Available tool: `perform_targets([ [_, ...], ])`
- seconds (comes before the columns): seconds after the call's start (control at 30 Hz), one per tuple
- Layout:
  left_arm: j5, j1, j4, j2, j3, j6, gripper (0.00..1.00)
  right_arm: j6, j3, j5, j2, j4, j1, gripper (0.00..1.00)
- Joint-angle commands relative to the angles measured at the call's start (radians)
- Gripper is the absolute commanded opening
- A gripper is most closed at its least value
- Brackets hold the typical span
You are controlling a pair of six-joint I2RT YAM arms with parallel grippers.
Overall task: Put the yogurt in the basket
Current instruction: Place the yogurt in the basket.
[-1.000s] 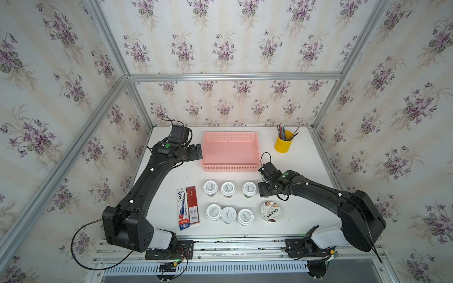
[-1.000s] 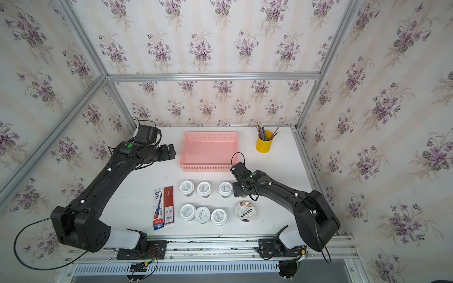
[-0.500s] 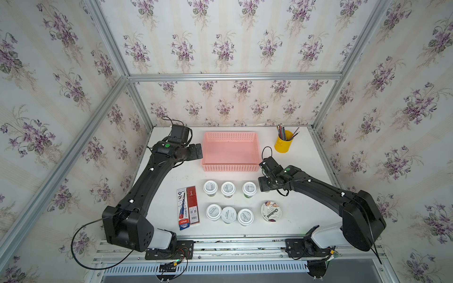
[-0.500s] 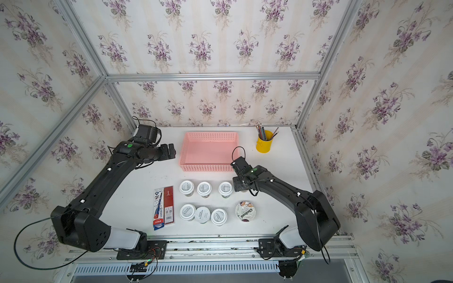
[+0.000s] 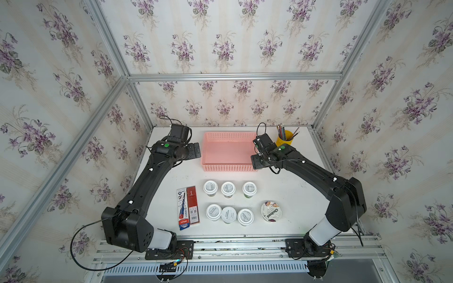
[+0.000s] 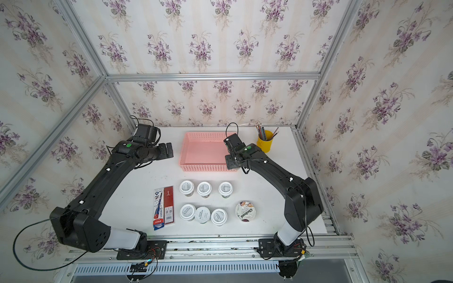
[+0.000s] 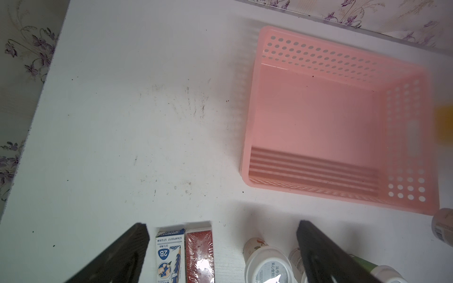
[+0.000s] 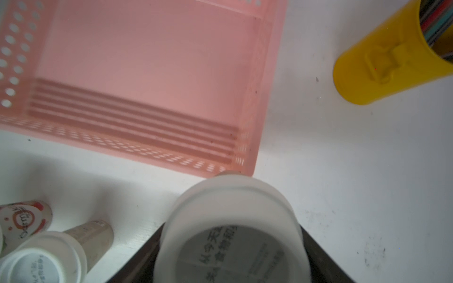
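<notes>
Floral wallpaper boxes in a white bench, and in both top views the pink basket sits at its far middle, empty, within reach of either arm. Six yogurt cups stand in two rows of three nearer the robot, lids up, with the flatter Chobani cup just beside the near row and two pencil packs on the other side; none is in the basket yet. In a top view the left end effector hangs beside the basket's left wall, apart from it, while the right end effector is at the near right corner, its load hidden beneath it. A yellow pencil cup stands just beyond that wrist, near the basket's right wall. From the left wrist, the fingers are spread wide with nothing between them, probably parked so the other arm can work. From the right wrist, a small cup is pinched between the dark pads, lid toward the lens, seemingly upright so it can be set down flat; it hovers at the basket's corner, and whether it is past the rim I cannot tell.
</notes>
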Motion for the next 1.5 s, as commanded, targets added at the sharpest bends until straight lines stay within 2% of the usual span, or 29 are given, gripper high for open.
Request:
perform_targets([
  [0.0, -0.011, 0.002, -0.005, -0.021, 0.006, 0.017, 0.99, -0.051, 0.128, -0.003, 0.087, -0.022, -0.002, 0.74],
  [0.27, 0.0, -0.012, -0.004, -0.007, 0.006, 0.04, 0.99, -0.097, 0.458, -0.044, 0.356, -0.019, -0.022, 0.74],
  [0.43, 0.021, -0.016, -0.001, 0.027, 0.01, 0.048, 0.99, -0.113, 0.595, -0.052, 0.494, -0.014, -0.054, 0.74],
  [0.53, 0.026, -0.016, 0.0, 0.041, 0.013, 0.049, 0.99, -0.115, 0.632, -0.066, 0.547, 0.003, -0.063, 0.74],
  [0.57, 0.025, -0.016, 0.0, 0.046, 0.012, 0.05, 0.99, -0.117, 0.642, -0.07, 0.561, 0.01, -0.104, 0.74],
  [0.63, 0.02, -0.015, -0.004, 0.058, 0.017, 0.05, 0.99, -0.122, 0.661, -0.075, 0.594, 0.021, -0.115, 0.74],
  [0.93, 0.011, -0.016, -0.002, 0.082, 0.019, 0.047, 0.99, -0.148, 0.743, -0.073, 0.714, 0.04, -0.136, 0.74],
  [1.47, 0.008, -0.016, 0.0, 0.09, 0.021, 0.053, 0.99, -0.172, 0.799, -0.049, 0.785, 0.049, -0.138, 0.75],
])
